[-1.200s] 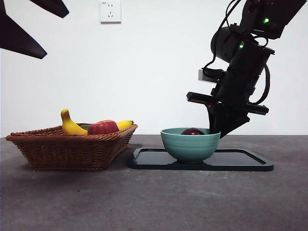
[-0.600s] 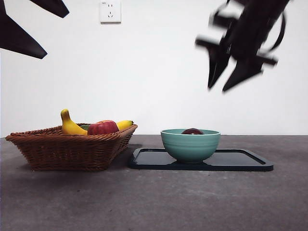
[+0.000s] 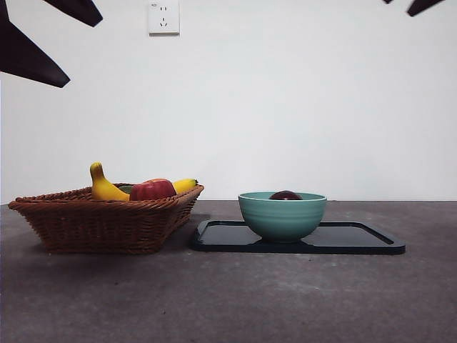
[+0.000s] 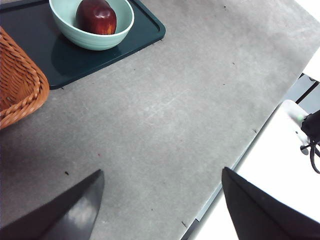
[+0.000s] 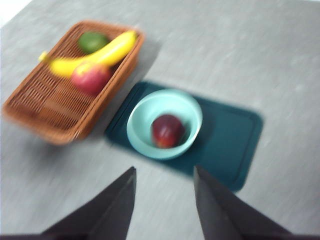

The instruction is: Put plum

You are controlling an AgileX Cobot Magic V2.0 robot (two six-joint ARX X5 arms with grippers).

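Rising away from the bowl [image 3: 282, 214], the right claw [image 5: 164, 200] is now showing in the front view only as a dark tip at the top corner, where one second ago it was hanging just beside the bowl's rim. Its jaws are standing apart and carrying nothing. The plum [image 5: 167, 130] is lying inside the bowl, which is sitting on the dark tray [image 3: 357, 239], so I am judging the placing as done and the arm as pulling back. The left claw [image 4: 160, 200] is waiting above the bare bench [image 4: 165, 125], jaws wide apart and empty. The front view is giving only the plum's top over the rim, while both wrist views are showing it whole. The right wrist view is also showing a green fruit [image 5: 92, 41] in the basket [image 5: 45, 112], nearly hidden from the front behind the banana [image 3: 106, 187] and apple [image 3: 152, 189].
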